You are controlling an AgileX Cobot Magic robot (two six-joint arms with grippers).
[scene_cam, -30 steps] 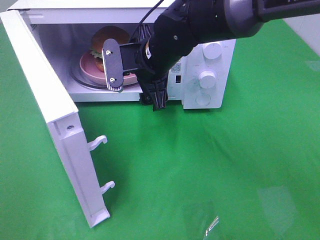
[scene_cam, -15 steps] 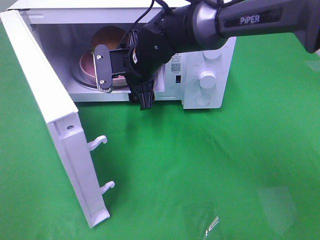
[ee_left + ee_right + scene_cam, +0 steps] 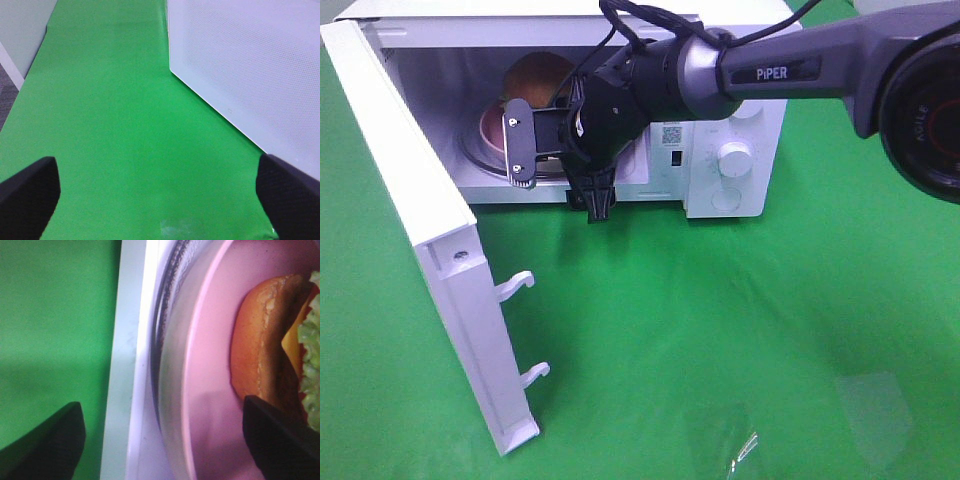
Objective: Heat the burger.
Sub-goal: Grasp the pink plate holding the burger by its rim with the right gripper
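The burger [image 3: 535, 72] with its golden-brown bun stands on a pink plate [image 3: 492, 125] on the glass turntable inside the open microwave [image 3: 740, 60]. My right gripper [image 3: 558, 180] is at the oven's mouth, just in front of the plate, jaws open and holding nothing. In the right wrist view the burger [image 3: 265, 355], showing lettuce and cheese, and the pink plate [image 3: 210, 370] fill the space ahead of the right gripper [image 3: 165, 440]. My left gripper [image 3: 160, 200] is open over bare green cloth, beside a white microwave panel [image 3: 250, 65]. It does not show in the exterior high view.
The microwave door [image 3: 420, 220] swings wide to the left, its latch hooks [image 3: 515, 285] sticking out. Two knobs [image 3: 733, 155] sit on the control panel at the right. A small clear wrapper [image 3: 745, 450] lies on the green cloth near the front edge.
My right gripper has moved left and deeper into the microwave's opening, closer to the plate and burger. The burger, plate and door have not moved.
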